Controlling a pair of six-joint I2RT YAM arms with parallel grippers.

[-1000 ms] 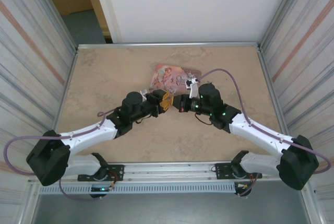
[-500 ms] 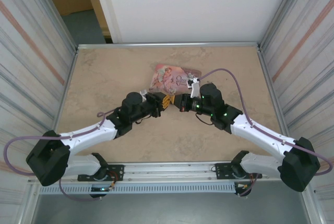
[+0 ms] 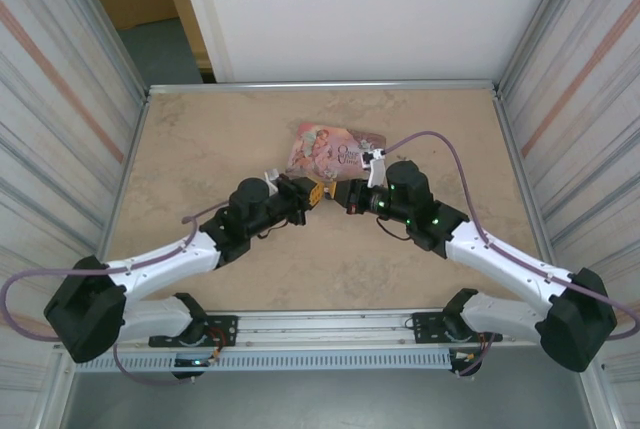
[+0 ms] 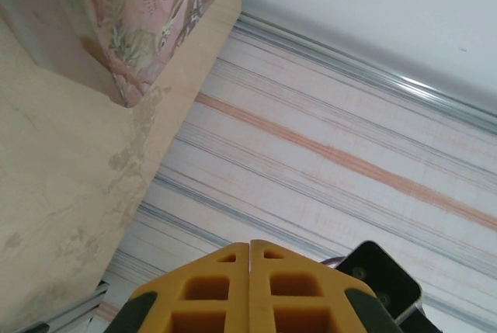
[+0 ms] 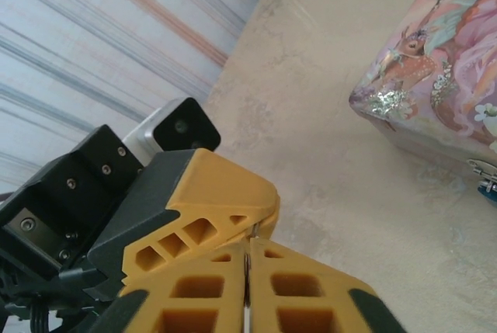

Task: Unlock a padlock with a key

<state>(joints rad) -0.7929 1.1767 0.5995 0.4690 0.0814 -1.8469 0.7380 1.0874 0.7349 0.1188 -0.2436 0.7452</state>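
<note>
We are holding our left claw (image 4: pixel 250 246) and right claw (image 5: pixel 248 251) fully closed, tip meeting tip, near the pink illustrated rectangular tin box (image 5: pixel 435 61), while the tiny dark padlock with a teal part (image 5: pixel 489 185) is sitting at its clasp.

Probably a robotics lab: 2 arms (image 3: pixel 165 261) bolted to a panel-walled test table (image 3: pixel 200 139).

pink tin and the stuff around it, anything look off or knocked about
Nothing looks spilled or damaged. The pink tin lies illustrated face up, turned slightly askew to the table edges. The left gripper and right gripper meet tip to tip on its near side, both with fingers pressed together.
</note>
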